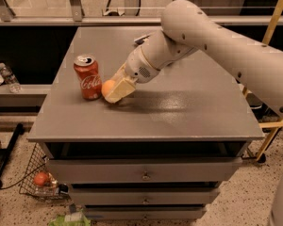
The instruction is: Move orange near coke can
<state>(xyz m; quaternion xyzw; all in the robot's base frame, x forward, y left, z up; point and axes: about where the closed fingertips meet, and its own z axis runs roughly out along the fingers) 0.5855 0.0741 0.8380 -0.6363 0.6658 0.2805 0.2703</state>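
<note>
The coke can [87,76] stands upright on the left part of the grey cabinet top [188,112]. The orange [107,87] sits just right of the can, almost touching it, low at the cabinet top. My gripper [114,91] is closed around the orange, its cream-coloured fingers [122,89] covering the fruit's right side. My white arm reaches in from the right.
The cabinet has drawers [144,175] below its front edge. On the floor at the left is a wire basket with a reddish round fruit [40,179], and a water bottle [8,77] stands on a ledge behind. A yellow stand [273,22] is at the right.
</note>
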